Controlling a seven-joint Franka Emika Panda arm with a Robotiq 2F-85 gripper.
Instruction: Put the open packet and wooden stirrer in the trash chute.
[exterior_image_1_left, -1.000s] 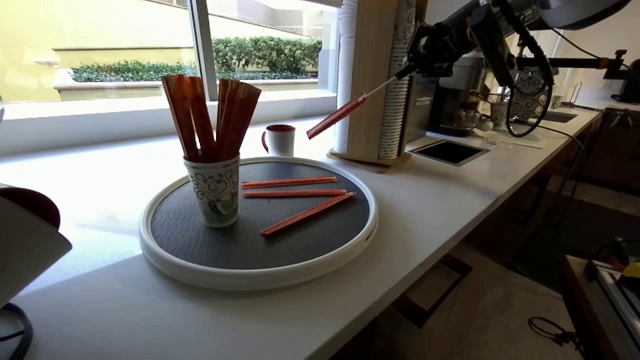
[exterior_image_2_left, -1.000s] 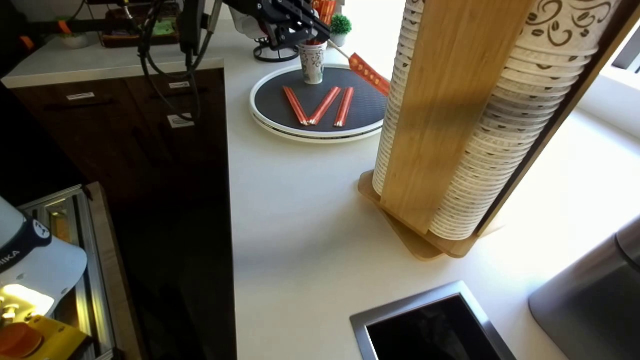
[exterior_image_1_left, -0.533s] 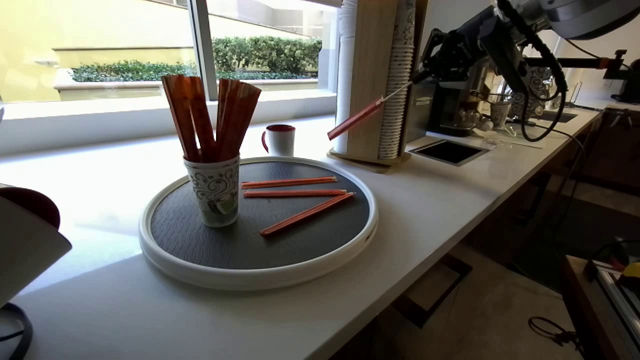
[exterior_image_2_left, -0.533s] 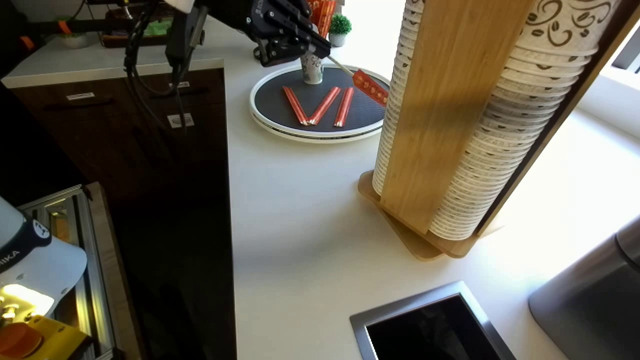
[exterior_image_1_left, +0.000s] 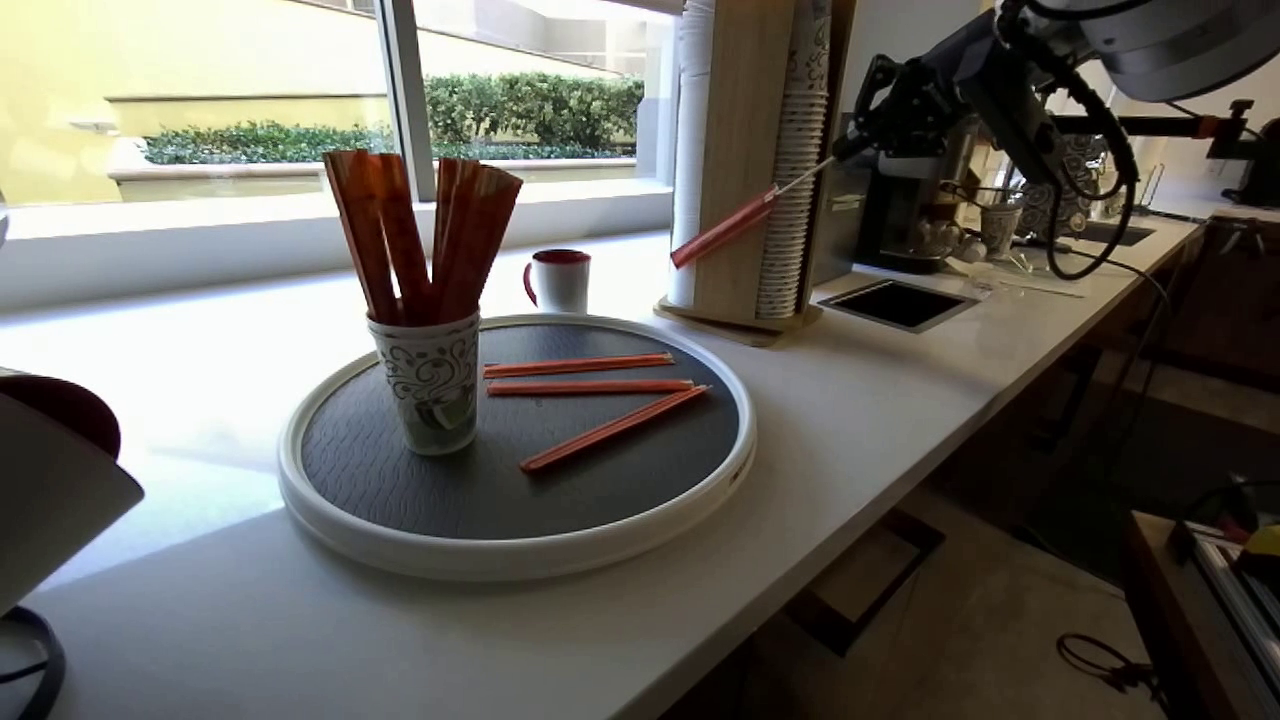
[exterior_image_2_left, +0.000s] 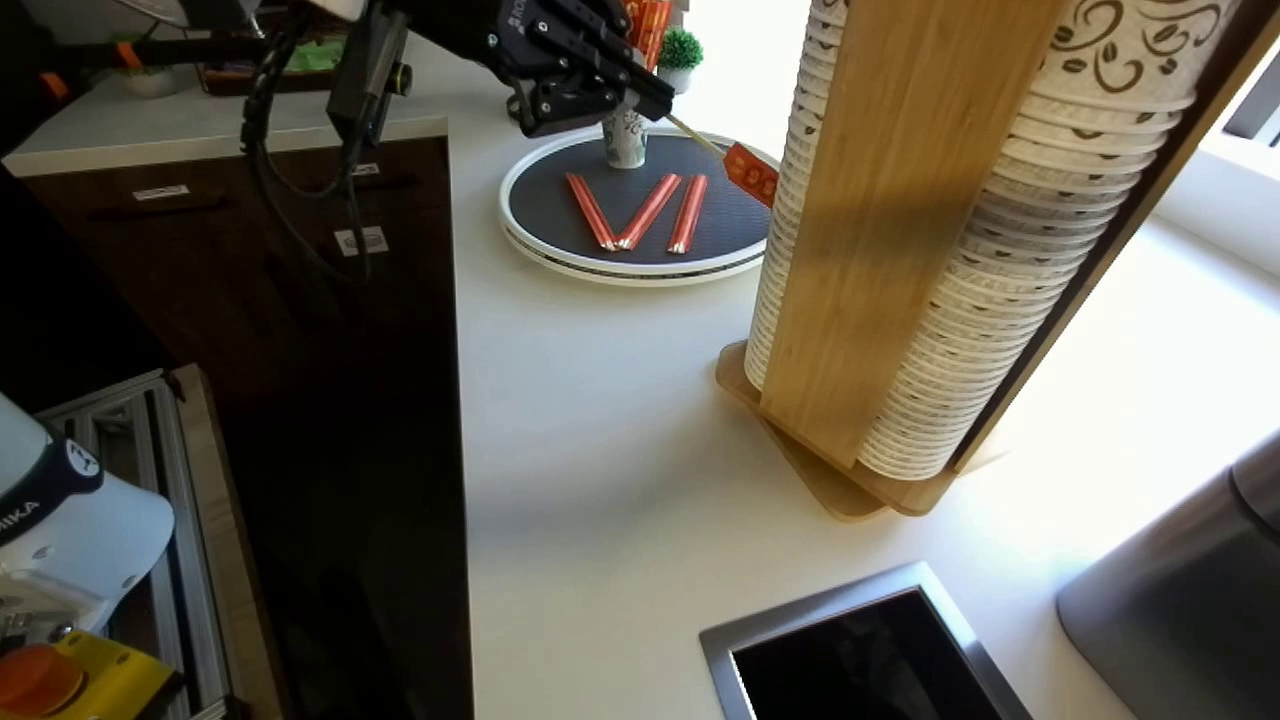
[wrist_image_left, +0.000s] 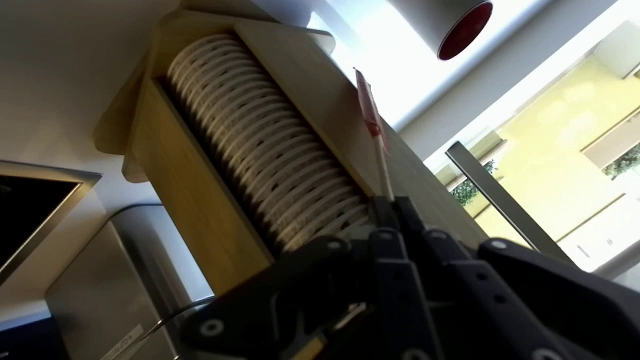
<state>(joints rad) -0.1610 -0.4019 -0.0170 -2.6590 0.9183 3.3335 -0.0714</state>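
My gripper (exterior_image_1_left: 840, 150) is shut on the bare end of the thin wooden stirrer (exterior_image_1_left: 806, 175). The red-orange open packet (exterior_image_1_left: 722, 230) sits on the stirrer's far end and slants down in the air, in front of the cup dispenser. The gripper (exterior_image_2_left: 665, 105), stirrer (exterior_image_2_left: 700, 137) and packet (exterior_image_2_left: 752, 175) also show there, the packet's tip partly behind the dispenser. In the wrist view the fingertips (wrist_image_left: 392, 202) pinch the stirrer (wrist_image_left: 382, 167), with the packet (wrist_image_left: 367, 105) beyond. The trash chute (exterior_image_1_left: 942, 313) is a dark square opening with a metal rim, also in the wrist view (wrist_image_left: 53, 220).
The wooden dispenser (exterior_image_2_left: 910, 230) with stacked cups stands tall between packet and chute. A round tray (exterior_image_1_left: 500, 560) holds three closed packets and a patterned cup (exterior_image_1_left: 430, 390) of packets. A red-white mug (exterior_image_1_left: 562, 283) stands behind. A grey canister (exterior_image_2_left: 1190, 590) stands beside the chute.
The gripper has moved right in one exterior picture, toward the chute's side, carrying the stirrer and packet. The packet now hangs in front of the dispenser. The tray's things have not moved.
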